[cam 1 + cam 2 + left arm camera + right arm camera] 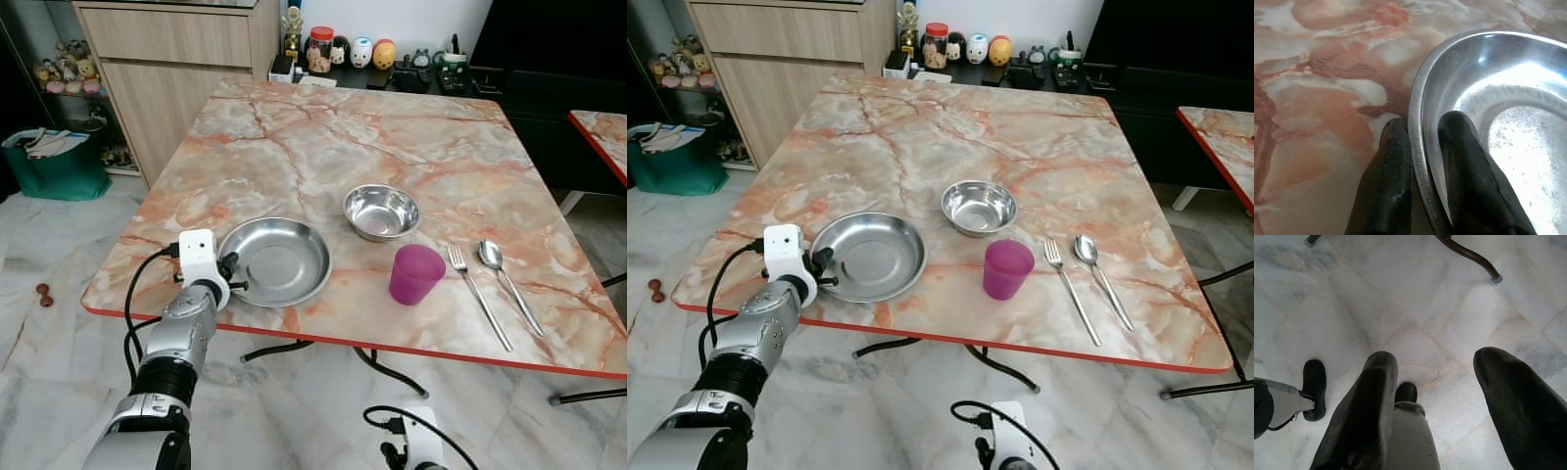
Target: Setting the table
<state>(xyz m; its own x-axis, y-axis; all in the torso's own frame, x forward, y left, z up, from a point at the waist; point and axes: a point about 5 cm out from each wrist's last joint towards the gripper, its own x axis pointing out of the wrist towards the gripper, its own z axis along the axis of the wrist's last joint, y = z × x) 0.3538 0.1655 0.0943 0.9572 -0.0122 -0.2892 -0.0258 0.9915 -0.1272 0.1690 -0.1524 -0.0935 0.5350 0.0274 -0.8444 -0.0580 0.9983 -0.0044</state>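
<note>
A wide steel plate (277,259) lies near the front left edge of the marble table (323,137). My left gripper (233,275) pinches the plate's left rim (1418,147), one finger outside and one inside. Behind the plate to the right sits a small steel bowl (381,211). A purple cup (415,273) stands in front of the bowl. A fork (477,294) and a spoon (506,279) lie side by side to the cup's right. My right gripper (1435,396) hangs open below the table, over the floor.
A wooden cabinet (181,59) stands at the back left, a green bag (54,162) beside it. Jars and small figures (348,51) line a low shelf behind the table. A second table's corner (602,132) shows at the right. Table legs (1469,254) stand on the marble floor.
</note>
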